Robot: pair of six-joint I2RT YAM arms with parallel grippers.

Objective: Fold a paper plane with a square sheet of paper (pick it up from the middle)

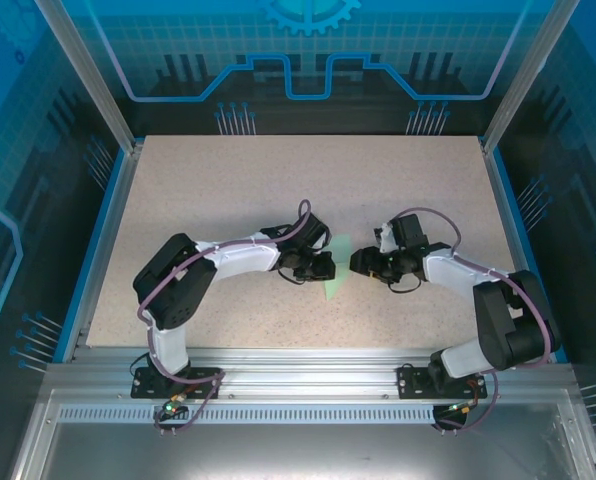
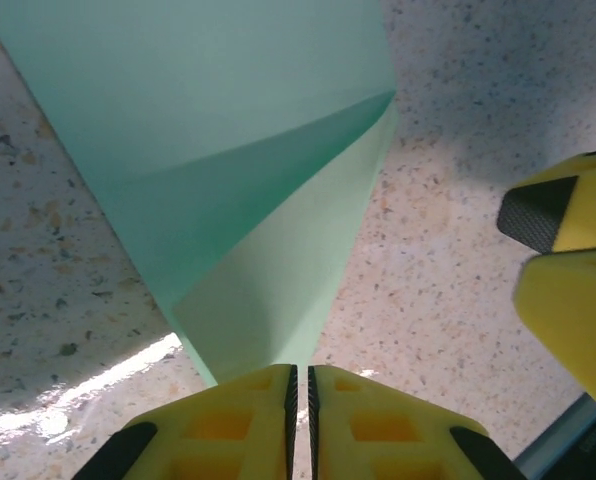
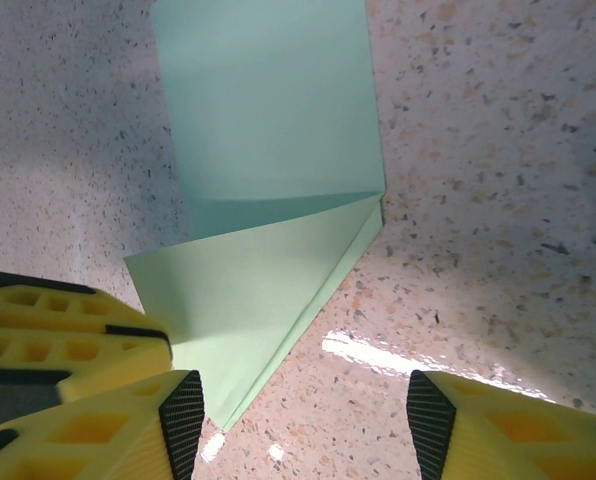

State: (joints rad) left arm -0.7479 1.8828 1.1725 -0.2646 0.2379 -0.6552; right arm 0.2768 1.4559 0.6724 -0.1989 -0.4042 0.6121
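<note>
The partly folded sheet of paper (image 1: 338, 272) lies midway between the left and right edges of the desk (image 1: 228, 190), somewhat nearer its near edge. The left tool (image 2: 299, 375) is pinched together on the sheet's edge (one flap stands up along a crease). The right tool (image 3: 303, 410) gapes apart just beside the sheet's corner.

Table (image 1: 278, 190) top is a speckled beige slab w/ blue trim (image 1: 102, 245) down the sides & an aluminium rail (image 1: 298, 362) along the near edge; shiny glare patches on it up close; lying approx mid-table is a pale mint-green sheet of paper (image 1: 338, 272), folded, w/ a lighter triangular flap; can't tell if it's fully flat
</note>
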